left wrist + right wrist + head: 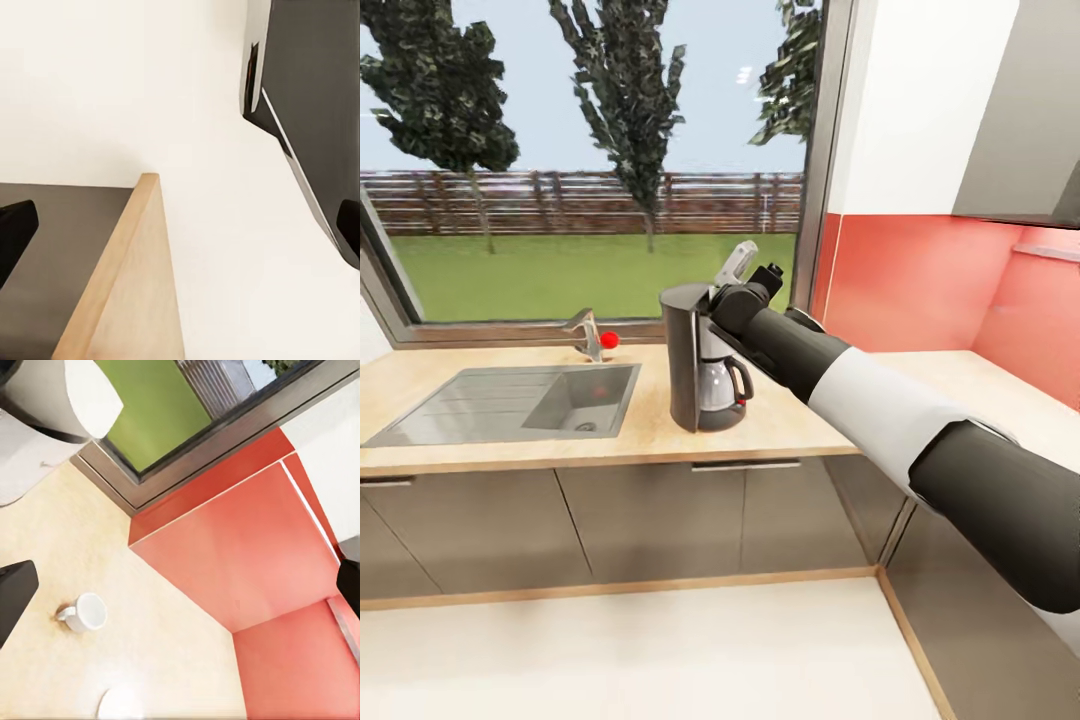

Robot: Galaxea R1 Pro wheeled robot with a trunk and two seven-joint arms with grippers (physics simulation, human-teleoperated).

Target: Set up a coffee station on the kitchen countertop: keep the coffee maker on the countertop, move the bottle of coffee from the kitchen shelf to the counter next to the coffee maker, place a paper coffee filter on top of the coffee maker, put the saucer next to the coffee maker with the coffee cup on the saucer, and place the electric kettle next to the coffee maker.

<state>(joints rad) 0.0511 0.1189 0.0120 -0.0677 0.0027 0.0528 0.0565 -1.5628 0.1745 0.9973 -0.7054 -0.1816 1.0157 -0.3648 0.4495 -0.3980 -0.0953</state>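
Above the coffee maker (698,360), the right arm reaches forward, fingers (752,268) spread; left fingers' state unclear.

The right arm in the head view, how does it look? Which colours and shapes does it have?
The right arm is a thick rounded tube: glossy black segments with a white band between them. It narrows toward a black wrist, ending in the right gripper with black fingers.

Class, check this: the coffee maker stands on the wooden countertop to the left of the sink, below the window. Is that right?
Not quite. In the head view, the coffee maker stands to the right of the sink, not the left. It is on the wooden countertop, below the window.
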